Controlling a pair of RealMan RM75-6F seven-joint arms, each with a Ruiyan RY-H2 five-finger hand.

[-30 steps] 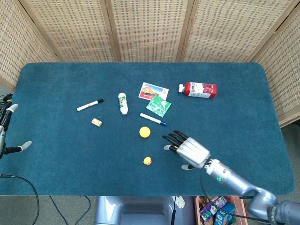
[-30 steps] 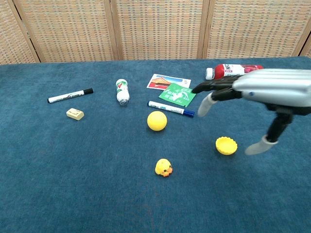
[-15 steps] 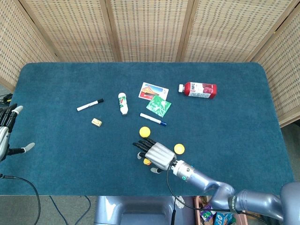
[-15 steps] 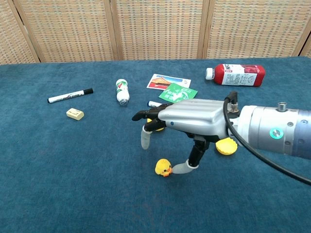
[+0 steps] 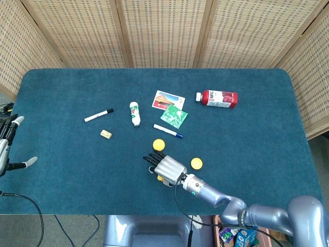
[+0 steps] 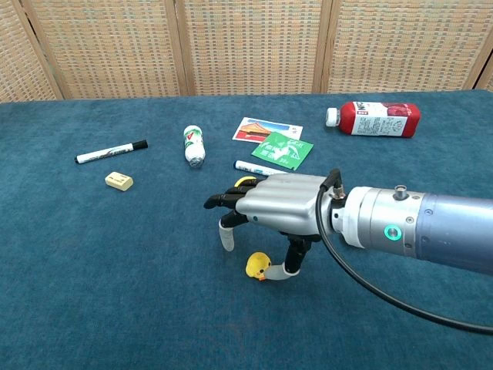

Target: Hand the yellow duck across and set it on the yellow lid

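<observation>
The small yellow duck (image 6: pixel 258 267) stands on the blue table near the front edge; in the head view only a sliver of the duck (image 5: pixel 160 178) shows under my right hand. My right hand (image 6: pixel 271 203) hovers palm down just above it, fingers spread, with the thumb tip (image 6: pixel 286 271) at the duck's right side and nothing gripped. The yellow lid (image 5: pixel 196 163) lies just right of that hand and is hidden behind the forearm in the chest view. My left hand (image 5: pixel 6 146) stays at the table's far left edge, empty, fingers apart.
A yellow ball (image 5: pixel 159 145) sits just beyond my right hand. Farther back lie a blue-capped marker (image 6: pixel 250 166), green packet (image 6: pixel 283 149), picture card (image 6: pixel 254 129), small white bottle (image 6: pixel 193 145), black marker (image 6: pixel 111 151), eraser (image 6: pixel 119 180) and red juice bottle (image 6: pixel 373 119).
My right hand has swept left from over the lid to the duck and lowered, thumb now beside the duck. The lid is uncovered in the head view. The left hand barely moved.
</observation>
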